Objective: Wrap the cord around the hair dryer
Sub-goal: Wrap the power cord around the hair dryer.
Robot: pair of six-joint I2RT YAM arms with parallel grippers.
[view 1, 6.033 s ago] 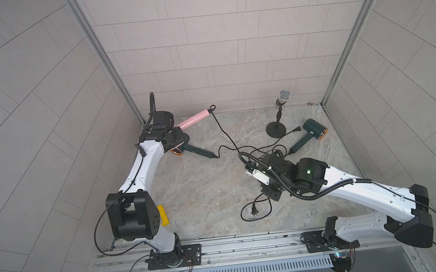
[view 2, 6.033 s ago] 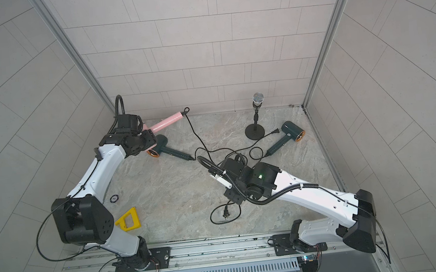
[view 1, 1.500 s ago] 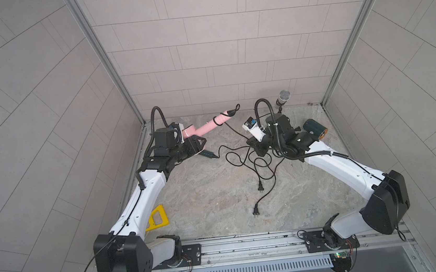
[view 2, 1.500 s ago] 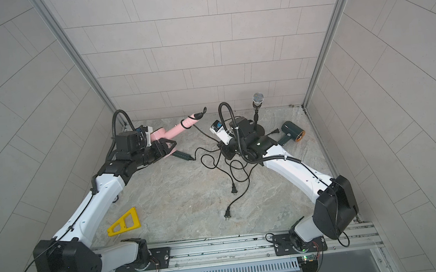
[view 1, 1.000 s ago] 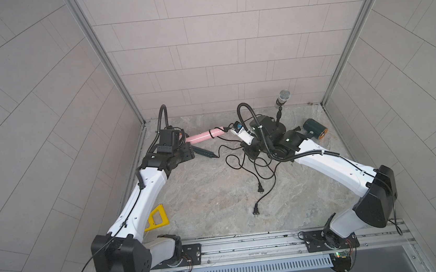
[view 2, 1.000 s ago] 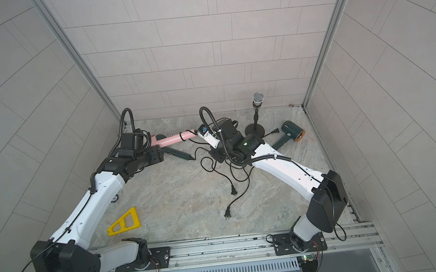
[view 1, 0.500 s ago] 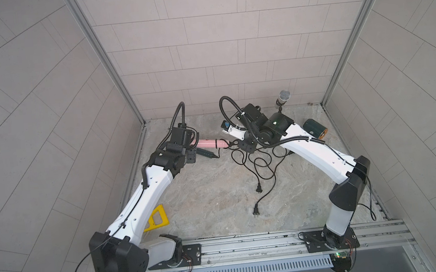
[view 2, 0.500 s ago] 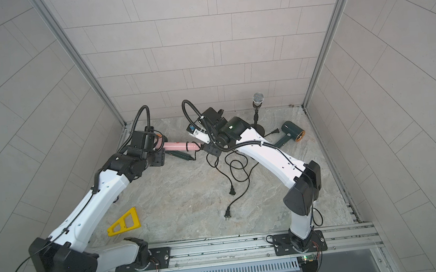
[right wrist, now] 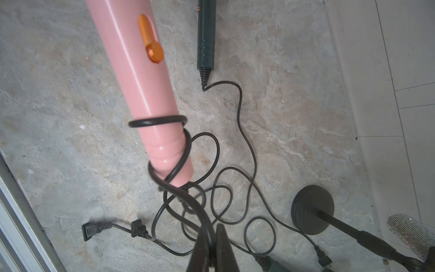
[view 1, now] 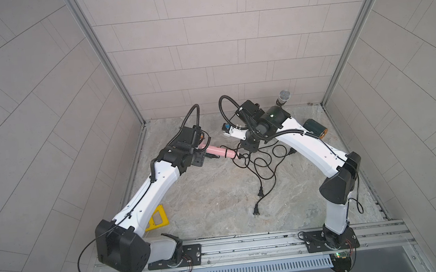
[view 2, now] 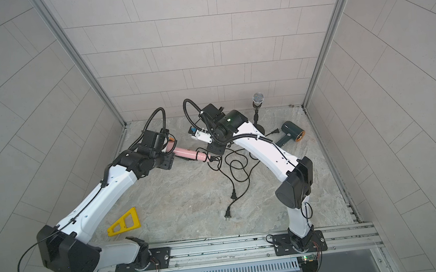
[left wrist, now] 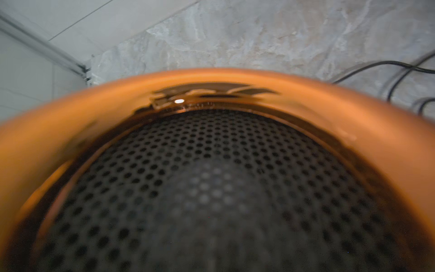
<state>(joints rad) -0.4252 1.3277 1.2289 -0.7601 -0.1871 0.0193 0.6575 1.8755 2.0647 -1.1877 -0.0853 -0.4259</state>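
Left tool (view 2: 169,152) half-hidden clamping hair dryer (view 2: 188,154), cord (right wrist: 162,122) looped

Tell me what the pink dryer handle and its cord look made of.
Pink dryer handle: smooth glossy plastic, judging by highlights near its ribbed end. Cord: matte black, probably rubber-coated; it bends in soft loops.

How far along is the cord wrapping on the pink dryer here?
Done: about two turns of cord circle the hair dryer handle. In hand: left pincer grips its head, right pincer pinches the cord. Left: loose loops, tangled with other cords on the floor, need winding on.
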